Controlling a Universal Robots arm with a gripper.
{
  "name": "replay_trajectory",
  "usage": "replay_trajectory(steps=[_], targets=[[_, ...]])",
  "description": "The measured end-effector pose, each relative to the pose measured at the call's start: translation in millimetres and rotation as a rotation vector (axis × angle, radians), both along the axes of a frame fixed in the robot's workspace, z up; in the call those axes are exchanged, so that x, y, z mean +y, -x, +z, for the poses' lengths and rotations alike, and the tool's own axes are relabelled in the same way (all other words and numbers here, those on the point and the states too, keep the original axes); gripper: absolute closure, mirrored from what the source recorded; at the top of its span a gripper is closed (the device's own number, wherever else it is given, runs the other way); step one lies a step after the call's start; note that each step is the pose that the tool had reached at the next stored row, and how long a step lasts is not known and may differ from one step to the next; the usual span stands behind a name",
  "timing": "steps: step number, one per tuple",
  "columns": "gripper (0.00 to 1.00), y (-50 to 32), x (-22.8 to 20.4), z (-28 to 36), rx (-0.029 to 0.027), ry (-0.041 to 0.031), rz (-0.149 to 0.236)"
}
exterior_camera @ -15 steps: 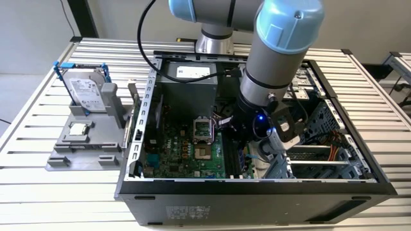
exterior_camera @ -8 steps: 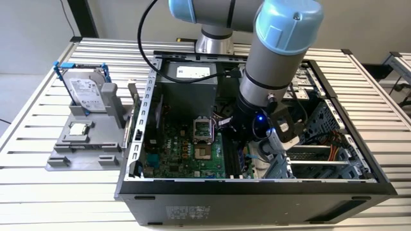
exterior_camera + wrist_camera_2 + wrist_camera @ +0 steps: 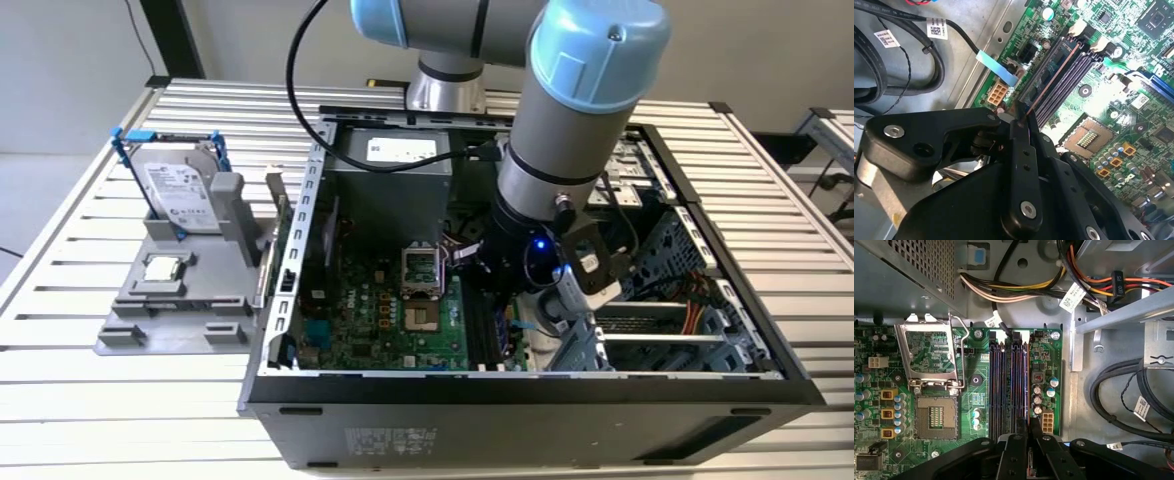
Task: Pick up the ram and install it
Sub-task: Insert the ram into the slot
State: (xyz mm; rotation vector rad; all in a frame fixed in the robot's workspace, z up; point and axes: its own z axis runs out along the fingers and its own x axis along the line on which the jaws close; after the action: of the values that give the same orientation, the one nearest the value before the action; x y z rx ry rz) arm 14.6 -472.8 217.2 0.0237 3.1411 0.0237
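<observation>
The ram (image 3: 1051,80) shows edge-on as a thin strip running from my fingertips along the outermost memory slot of the green motherboard (image 3: 387,320). In the first wrist view the ram (image 3: 1027,390) lines up with the slot beside the other dark memory slots (image 3: 1004,385). My gripper (image 3: 1021,122) is shut on the ram's near end, with the black fingers (image 3: 1014,450) pressed close on either side. In the exterior view the gripper (image 3: 497,290) reaches down inside the open computer case (image 3: 534,400). Whether the ram is fully seated, I cannot tell.
The open processor socket (image 3: 936,415) lies beside the slots. Cable bundles (image 3: 1019,290) and thick black cables (image 3: 899,60) crowd the case walls. Outside the case, a grey fixture (image 3: 174,310) holds a hard drive (image 3: 180,190) in a blue frame and a square processor chip (image 3: 163,268).
</observation>
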Motion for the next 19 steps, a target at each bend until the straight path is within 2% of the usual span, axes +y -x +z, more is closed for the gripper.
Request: replay_trajectory(steps=[9, 19], targets=[[1.0, 0.1, 0.0, 0.0, 0.0001, 0.0, -0.004], [1.0, 0.7, 0.0, -1.6, 0.0001, 0.0001, -0.038]])
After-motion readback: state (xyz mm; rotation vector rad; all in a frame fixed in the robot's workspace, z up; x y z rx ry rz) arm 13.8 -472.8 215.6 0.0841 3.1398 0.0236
